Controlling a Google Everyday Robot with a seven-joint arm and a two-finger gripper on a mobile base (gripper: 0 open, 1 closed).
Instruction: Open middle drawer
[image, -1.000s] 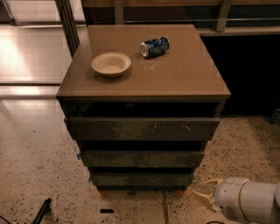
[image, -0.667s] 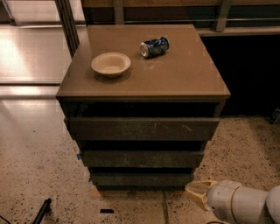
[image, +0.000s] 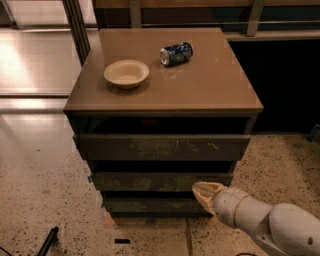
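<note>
The drawer cabinet stands in the centre of the camera view with three dark grey-brown fronts. The middle drawer (image: 160, 181) is the second front, flat, scuffed and closed in line with the others. My gripper (image: 206, 193) comes in from the lower right on a white arm. Its pale fingertips sit in front of the right part of the middle drawer's lower edge, over the bottom front (image: 150, 205). The top front (image: 161, 147) with pale scratches is above.
On the brown cabinet top (image: 210, 90) sit a beige bowl (image: 126, 73) at the left and a blue can (image: 176, 53) lying on its side at the back. A speckled floor surrounds the cabinet. A dark object (image: 47, 240) lies on the floor at lower left.
My arm has moved left and up from the lower right corner, bringing the gripper tip to the cabinet's lower right front. The drawers have not moved.
</note>
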